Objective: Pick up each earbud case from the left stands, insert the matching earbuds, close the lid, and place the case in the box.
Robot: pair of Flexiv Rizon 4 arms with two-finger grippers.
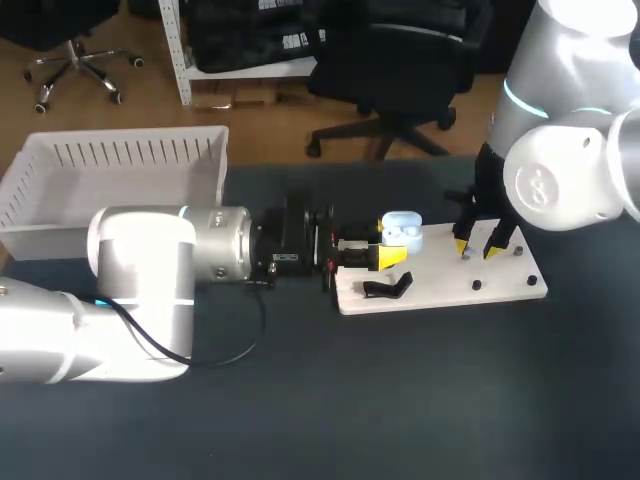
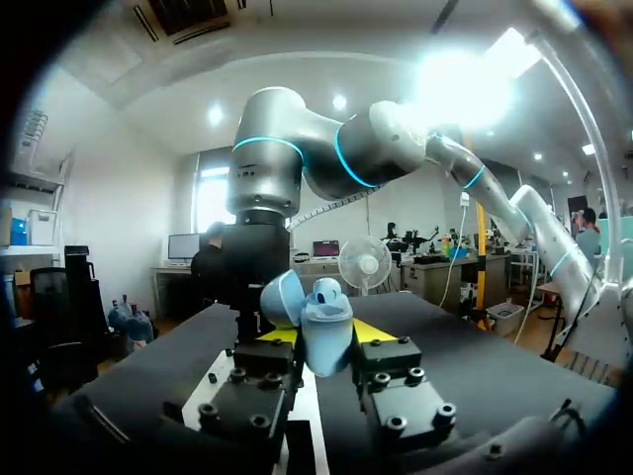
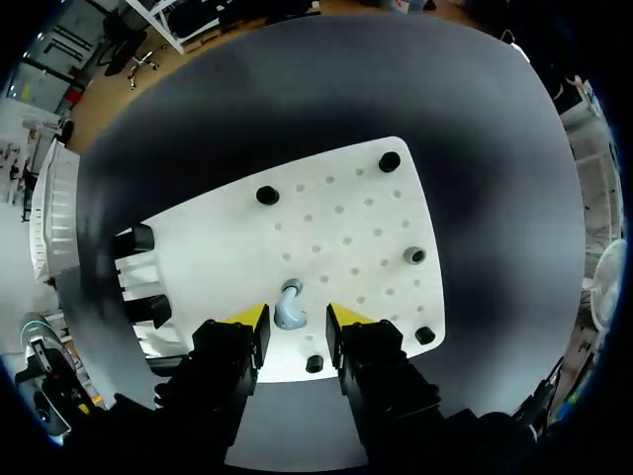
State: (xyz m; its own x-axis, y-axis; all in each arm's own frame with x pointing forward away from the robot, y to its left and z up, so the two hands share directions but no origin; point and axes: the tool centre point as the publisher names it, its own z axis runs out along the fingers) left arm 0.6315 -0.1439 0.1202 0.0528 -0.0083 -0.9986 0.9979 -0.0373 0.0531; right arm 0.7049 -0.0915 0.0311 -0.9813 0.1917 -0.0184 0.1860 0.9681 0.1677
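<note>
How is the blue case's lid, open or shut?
Open: the lid stands tipped back from the case, whose inside shows in the head view.

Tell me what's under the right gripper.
A pale blue earbud lies on the white board below the right gripper, between its open fingers, touching neither. The fingers' black bodies cover the board's edge nearest them.

Earbud case [image 1: 402, 228] pale blue all over. Earbud [image 3: 289, 309] pale grey-blue. Board [image 1: 500, 285] white with a grid of small holes, pegs [image 3: 267, 195] black. Stand [image 1: 388, 289] black. Left end effector [image 1: 392, 240] and right end effector [image 1: 477, 248] black with bright yellow tips. Counter [image 1: 400, 400] plain dark navy. Box [image 1: 110, 175] white, slatted walls.
</note>
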